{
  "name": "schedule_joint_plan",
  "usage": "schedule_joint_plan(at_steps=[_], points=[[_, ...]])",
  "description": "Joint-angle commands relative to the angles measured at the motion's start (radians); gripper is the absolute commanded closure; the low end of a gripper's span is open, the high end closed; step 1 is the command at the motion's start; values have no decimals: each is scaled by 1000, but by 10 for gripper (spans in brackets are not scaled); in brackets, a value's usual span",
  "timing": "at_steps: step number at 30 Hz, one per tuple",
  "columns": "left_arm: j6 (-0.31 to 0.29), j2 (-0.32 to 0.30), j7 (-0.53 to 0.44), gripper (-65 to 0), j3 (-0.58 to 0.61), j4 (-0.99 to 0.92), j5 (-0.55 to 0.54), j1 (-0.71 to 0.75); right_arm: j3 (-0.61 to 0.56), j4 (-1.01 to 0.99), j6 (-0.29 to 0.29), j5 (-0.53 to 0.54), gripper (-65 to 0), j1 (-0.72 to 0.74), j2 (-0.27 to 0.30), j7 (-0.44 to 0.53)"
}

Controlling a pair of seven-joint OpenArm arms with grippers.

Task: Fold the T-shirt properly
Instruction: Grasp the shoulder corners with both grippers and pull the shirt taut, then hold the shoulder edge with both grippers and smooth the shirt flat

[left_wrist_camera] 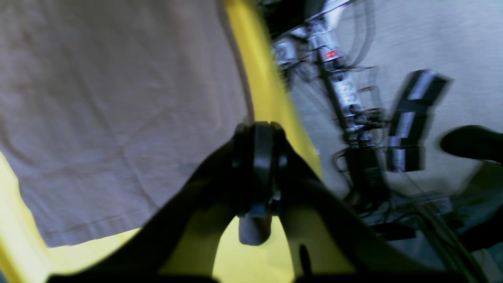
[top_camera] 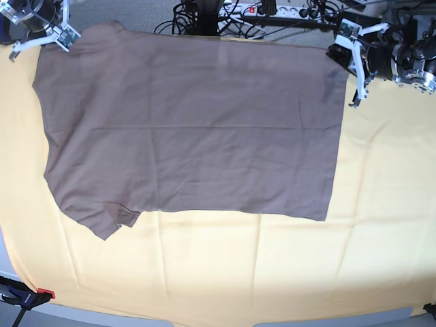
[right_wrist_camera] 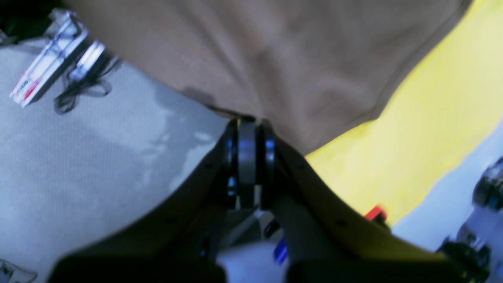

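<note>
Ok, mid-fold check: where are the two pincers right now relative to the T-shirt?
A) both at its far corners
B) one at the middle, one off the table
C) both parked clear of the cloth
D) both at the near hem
A: in the base view the right pincer and the left pincer sit at the far corners of the T-shirt, each shut.

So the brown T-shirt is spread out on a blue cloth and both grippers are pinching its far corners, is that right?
Not quite: the cloth under the T-shirt is pale yellow, not blue, as the base view shows. The rest holds: the left gripper and right gripper sit shut at its far corners.
</note>
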Motion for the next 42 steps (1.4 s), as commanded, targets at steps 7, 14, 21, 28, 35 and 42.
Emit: schedule_joint_plan(at_steps=[7, 14, 21, 28, 35, 42], points=[[155, 85, 188, 0, -12, 9, 15, -9, 9, 13, 26, -1, 0, 159, 11, 84], [373, 195, 349, 0, -12, 7, 92, -9, 9, -119, 87, 118, 0, 325, 11, 125], [406, 258, 348, 0, -12, -31, 145, -9, 9, -259, 140, 222, 0, 461, 11, 125], [407, 293, 374, 0, -12, -99, 149, -9, 9, -376, 198, 317, 0, 547, 11, 125], [541, 311, 373, 0, -12, -113, 194, -9, 8, -447, 201, 317, 0, 605, 11, 132], [589, 311, 373, 0, -12, -113, 194, -9, 8, -451, 196, 316, 0, 612, 11, 163]])
